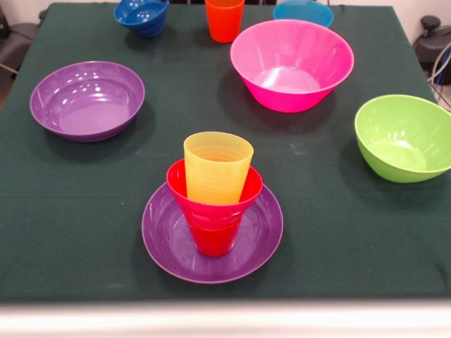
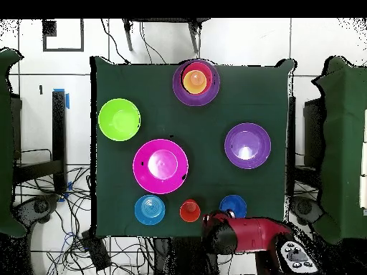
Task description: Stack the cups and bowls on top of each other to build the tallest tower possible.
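**Three-piece tower on a purple base, other pieces spread across the cloth**

The tower (image 1: pixel 213 204) stands at lower centre of the front view: a wide shallow purple bowl (image 1: pixel 165 243) as base, a red cup (image 1: pixel 213 239) upright in it, a small crimson bowl (image 1: pixel 211 201) seated on the cup's mouth, and a yellow cup (image 1: pixel 218 165) upright inside that bowl. In the overhead view the same stack (image 2: pixel 196 81) sits at top centre of the green tablecloth (image 2: pixel 215 172).

Away from it, the second purple bowl (image 1: pixel 87 99) rests at left, mouth up. The pink bowl (image 1: pixel 292 65) is upper right of centre, and the lime green bowl (image 1: pixel 405 138) lies near the right edge. Along the top of the front view are the dark blue bowl (image 1: pixel 142 15), the orange cup (image 1: pixel 224 19) and the light blue bowl (image 1: pixel 304 11), each apart from the others.

The robot arm (image 2: pixel 247 233) shows only at the bottom of the overhead view, close to the dark blue bowl; its gripper's jaws are not distinguishable, so I cannot tell how they stand.
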Robot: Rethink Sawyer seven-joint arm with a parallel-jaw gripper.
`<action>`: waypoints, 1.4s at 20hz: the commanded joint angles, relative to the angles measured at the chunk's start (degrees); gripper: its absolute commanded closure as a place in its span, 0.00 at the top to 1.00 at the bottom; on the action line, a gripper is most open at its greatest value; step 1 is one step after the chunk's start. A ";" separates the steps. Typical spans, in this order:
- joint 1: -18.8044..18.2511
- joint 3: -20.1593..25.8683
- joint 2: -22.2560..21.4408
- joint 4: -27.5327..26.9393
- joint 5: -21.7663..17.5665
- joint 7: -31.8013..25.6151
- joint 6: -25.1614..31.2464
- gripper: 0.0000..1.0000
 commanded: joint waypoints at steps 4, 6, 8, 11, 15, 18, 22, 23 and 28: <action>-0.80 19.59 -4.21 -14.20 3.00 -11.12 16.66 0.00; -1.48 21.94 -4.49 -16.05 3.00 -13.31 19.04 0.00; -1.14 22.53 -4.59 -18.12 4.25 -12.37 22.11 0.00; 0.54 22.72 -5.45 -21.50 5.65 -11.74 28.77 0.00; 1.52 25.02 -6.02 -26.79 6.02 -14.90 36.14 0.00; 1.75 27.21 -5.98 -30.84 6.65 -16.87 41.39 0.00; 2.93 29.00 -4.65 -37.31 4.84 -17.44 45.48 0.00; 3.08 29.52 -4.19 -38.80 4.41 -18.38 47.02 0.00; 4.86 31.57 -1.12 -47.31 1.67 -20.68 51.22 0.00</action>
